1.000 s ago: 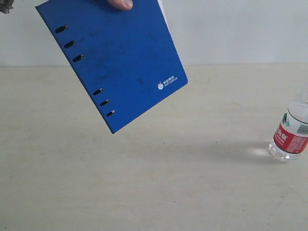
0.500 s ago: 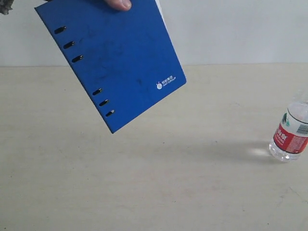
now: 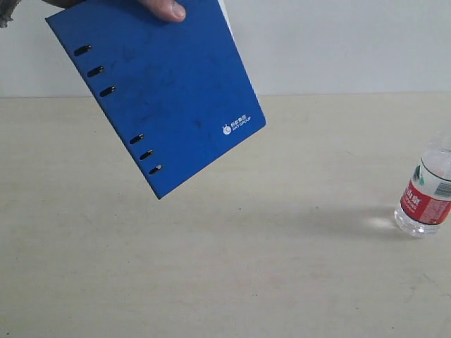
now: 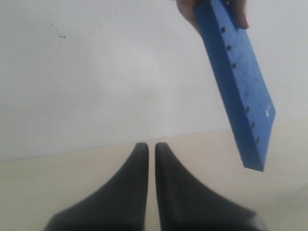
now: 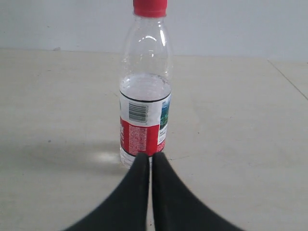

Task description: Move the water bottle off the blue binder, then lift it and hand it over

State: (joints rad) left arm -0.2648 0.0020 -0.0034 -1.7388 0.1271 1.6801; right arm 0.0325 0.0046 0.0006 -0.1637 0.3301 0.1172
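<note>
Noting the water bottle [image 3: 425, 201] upright on the table [image 3: 246, 267], well apart from the blue binder [image 3: 162, 91] a person's hand [image 3: 163, 8] holds aloft, you can judge the handover not yet made, left gripper [image 4: 151, 147] and right gripper [image 5: 150, 156] both pinched shut, empty.

Binder [image 3: 158, 91] hangs tilted above the table's [image 3: 211, 282] left side; bottle [image 3: 426, 201] stands at its right edge, before my right gripper [image 5: 150, 156].

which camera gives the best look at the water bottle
The right wrist view: the water bottle stands upright and close, with its red cap, water level and label all visible. The exterior view shows it small at the right edge, partly cut off. The left wrist view does not show it.
</note>
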